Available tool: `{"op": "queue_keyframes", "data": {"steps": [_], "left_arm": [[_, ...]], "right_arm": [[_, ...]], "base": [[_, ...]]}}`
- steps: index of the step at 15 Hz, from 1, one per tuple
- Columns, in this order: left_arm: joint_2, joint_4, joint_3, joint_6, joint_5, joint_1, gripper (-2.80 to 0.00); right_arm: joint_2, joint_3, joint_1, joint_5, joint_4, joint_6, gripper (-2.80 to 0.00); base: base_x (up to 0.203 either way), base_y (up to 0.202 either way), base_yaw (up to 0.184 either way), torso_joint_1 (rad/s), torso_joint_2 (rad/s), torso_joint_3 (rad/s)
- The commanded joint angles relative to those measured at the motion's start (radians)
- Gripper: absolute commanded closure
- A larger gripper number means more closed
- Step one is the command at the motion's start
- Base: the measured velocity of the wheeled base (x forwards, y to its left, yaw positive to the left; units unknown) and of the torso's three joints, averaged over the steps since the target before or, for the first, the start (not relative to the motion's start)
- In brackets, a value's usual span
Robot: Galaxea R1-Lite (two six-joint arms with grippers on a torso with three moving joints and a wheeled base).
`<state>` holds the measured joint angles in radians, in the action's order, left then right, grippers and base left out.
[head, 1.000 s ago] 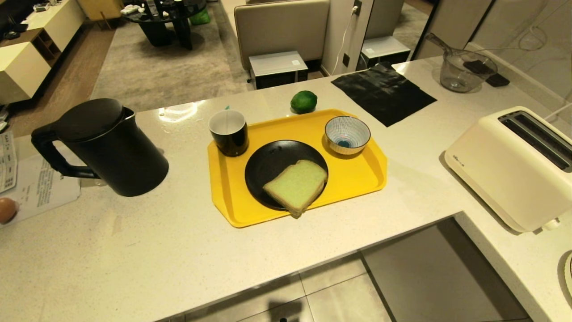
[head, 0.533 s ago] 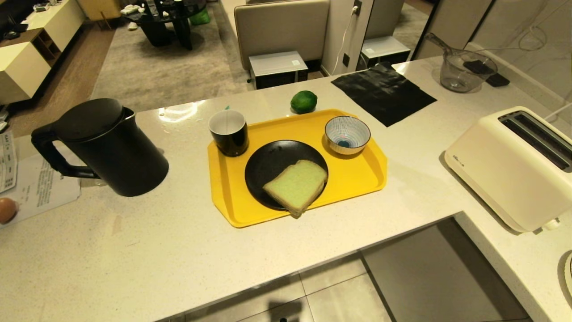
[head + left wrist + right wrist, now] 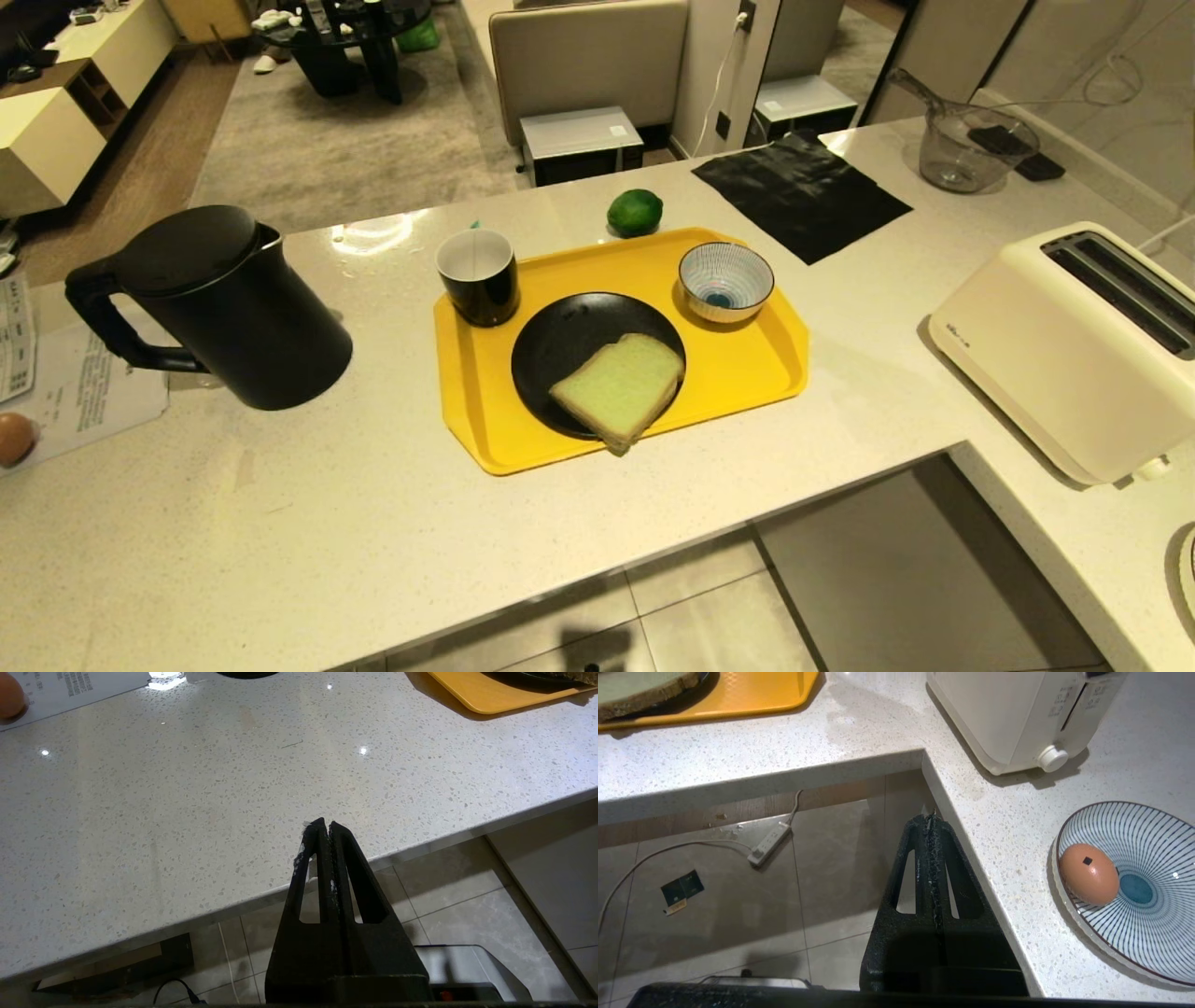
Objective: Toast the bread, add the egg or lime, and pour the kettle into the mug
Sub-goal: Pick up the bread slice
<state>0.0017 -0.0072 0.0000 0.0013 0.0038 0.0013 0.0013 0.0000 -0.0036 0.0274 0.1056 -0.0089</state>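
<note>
The kettle [image 3: 219, 306] stands far left on the counter [image 3: 373, 523]. The mug [image 3: 479, 275] and bread [image 3: 619, 385] (on a black plate [image 3: 560, 341]) sit on the yellow tray [image 3: 747, 369], the lime [image 3: 635, 212] just beyond. The egg [image 3: 1088, 873] lies in a striped dish [image 3: 1148, 858], right. The left gripper [image 3: 324, 828] and right gripper [image 3: 930, 821] hang at the near edge, fingers pressed together, empty.

Tan egg [image 3: 13, 439] half cut off, left edge
</note>
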Motion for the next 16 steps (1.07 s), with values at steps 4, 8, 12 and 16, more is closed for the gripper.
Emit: {"op": "queue_keyframes", "data": {"steps": [4,8,12,16], "left_arm": [[0.0,0.0,0.0,0.0,0.001,0.0,0.0],[0.0,0.0,0.0,0.0,0.001,0.0,0.0],[0.0,0.0,0.0,0.0,0.001,0.0,0.0],[0.0,0.0,0.0,0.0,0.0,0.0,0.0]], "right_arm": [[0.0,-0.036,0.0,0.009,0.012,0.0,0.0],[0.016,-0.194,0.0,0.028,-0.177,0.0,0.0],[0.317,-0.406,-0.001,0.066,-0.261,0.055,0.0],[0.688,-0.713,-0.001,0.046,-0.265,0.166,0.0]], "base": [[0.0,0.0,0.0,0.0,0.0,0.0],[0.0,0.0,0.0,0.0,0.0,0.0],[0.0,0.0,0.0,0.0,0.0,0.0],[0.0,0.0,0.0,0.0,0.0,0.0]]}}
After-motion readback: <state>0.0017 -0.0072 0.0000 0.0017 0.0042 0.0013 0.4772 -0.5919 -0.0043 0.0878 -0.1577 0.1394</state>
